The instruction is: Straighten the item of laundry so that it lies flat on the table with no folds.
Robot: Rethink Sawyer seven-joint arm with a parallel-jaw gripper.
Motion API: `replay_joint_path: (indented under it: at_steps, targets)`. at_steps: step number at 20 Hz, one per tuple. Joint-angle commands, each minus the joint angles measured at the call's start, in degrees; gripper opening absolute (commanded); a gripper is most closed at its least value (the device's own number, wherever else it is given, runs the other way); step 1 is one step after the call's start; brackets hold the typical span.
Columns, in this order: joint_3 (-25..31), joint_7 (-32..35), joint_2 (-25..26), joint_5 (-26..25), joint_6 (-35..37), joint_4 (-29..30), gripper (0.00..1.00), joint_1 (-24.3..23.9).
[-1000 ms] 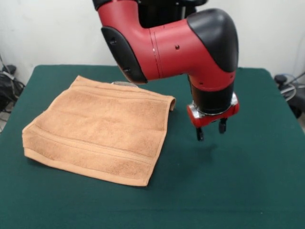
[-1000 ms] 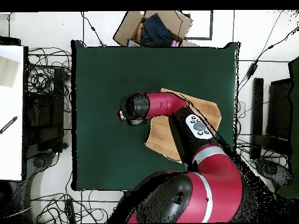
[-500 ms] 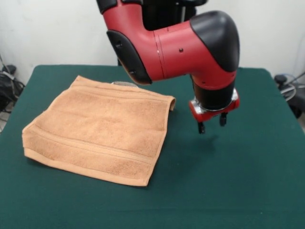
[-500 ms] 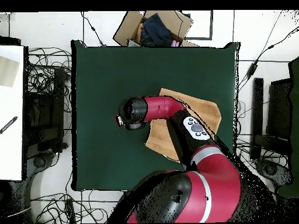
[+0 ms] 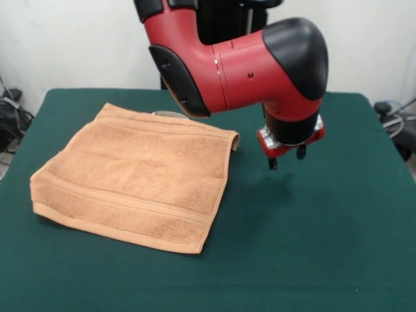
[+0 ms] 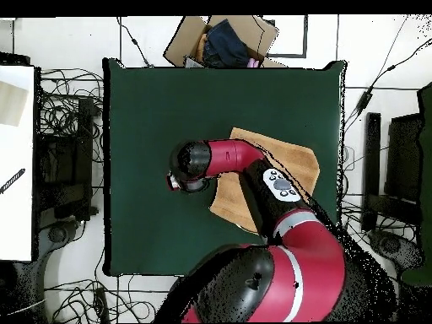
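Note:
The item of laundry (image 5: 136,175), a light orange-tan terry towel, lies on the left half of the dark green table (image 5: 312,247). It looks doubled over, with thick edges and band stripes near the front hem; its far right corner curls up. My gripper (image 5: 286,158) hangs above the bare felt just right of that corner, open and empty, apart from the towel. In the overhead view the arm covers much of the towel (image 6: 297,157), and the wrist head (image 6: 191,162) hides the gripper.
A cardboard box (image 6: 224,38) with dark cloth stands beyond the table's edge at the top of the overhead view. Cables lie on the floor on both sides. A white surface (image 6: 17,160) stands at the left.
My gripper has drawn back a little, still open and empty. The towel has not moved.

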Motion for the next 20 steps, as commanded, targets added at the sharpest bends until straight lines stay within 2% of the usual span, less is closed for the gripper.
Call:
replay_joint_path:
  at_steps: [1, 7, 13, 20]
  targets:
    - [-1.96, -0.46, 4.5, -0.66, 5.87, -3.57, 1.0, 1.0]
    - [-1.37, -2.28, 5.94, -1.4, 6.47, -5.35, 1.0, 0.42]
    - [0.23, -7.73, 8.05, -2.17, 9.39, -8.43, 1.0, -0.76]
    - [1.85, -11.16, 9.26, -3.0, 11.97, -10.42, 1.0, -1.32]
